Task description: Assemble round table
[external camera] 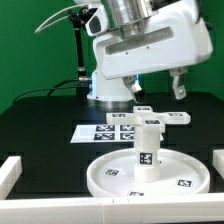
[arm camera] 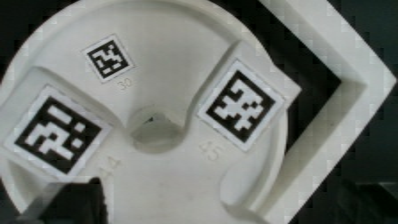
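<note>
The round rimmed disc (external camera: 105, 180) lies flat at the front. The short post (external camera: 147, 152) stands upright on its middle, with a tag on its side. The cross-shaped foot piece (external camera: 163, 119) sits on top of the post. My gripper (external camera: 158, 92) hangs above the foot piece with its fingers (external camera: 180, 88) spread wide and nothing between them. In the wrist view a white tagged part (arm camera: 169, 165) with a small centre hole (arm camera: 157, 131) fills the picture close up; it looks like the foot piece.
The marker board (external camera: 100, 130) lies flat behind the disc, toward the exterior view's left. White border rails stand at the left (external camera: 10, 175) and right (external camera: 215, 165) edges. The robot's base (external camera: 110, 90) and a black stand (external camera: 78, 60) are at the back.
</note>
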Controlling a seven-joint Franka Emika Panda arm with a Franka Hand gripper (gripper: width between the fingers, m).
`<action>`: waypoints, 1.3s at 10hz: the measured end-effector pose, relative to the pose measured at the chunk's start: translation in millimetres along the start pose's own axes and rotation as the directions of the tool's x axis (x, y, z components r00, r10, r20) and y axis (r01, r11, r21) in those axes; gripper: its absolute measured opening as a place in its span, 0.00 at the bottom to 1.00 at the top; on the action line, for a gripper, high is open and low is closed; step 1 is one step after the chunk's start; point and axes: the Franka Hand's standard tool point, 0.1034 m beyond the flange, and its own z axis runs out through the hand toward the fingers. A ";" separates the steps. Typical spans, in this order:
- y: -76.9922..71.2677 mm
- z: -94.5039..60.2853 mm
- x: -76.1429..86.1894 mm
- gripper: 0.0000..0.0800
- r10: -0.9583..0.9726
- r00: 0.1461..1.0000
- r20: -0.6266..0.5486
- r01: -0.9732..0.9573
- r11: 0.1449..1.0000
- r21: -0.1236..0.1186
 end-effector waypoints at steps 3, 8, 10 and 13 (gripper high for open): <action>-3.2 1.0 3.5 0.81 -0.202 0.979 0.012 0.202 0.979 -0.016; 0.1 -0.2 10.1 0.81 -0.718 0.696 0.030 0.718 0.693 -0.070; -1.5 -1.0 13.0 0.81 -0.861 0.506 0.060 0.861 0.499 -0.102; 2.3 -0.7 16.2 0.81 -0.945 0.316 0.081 0.947 0.309 -0.093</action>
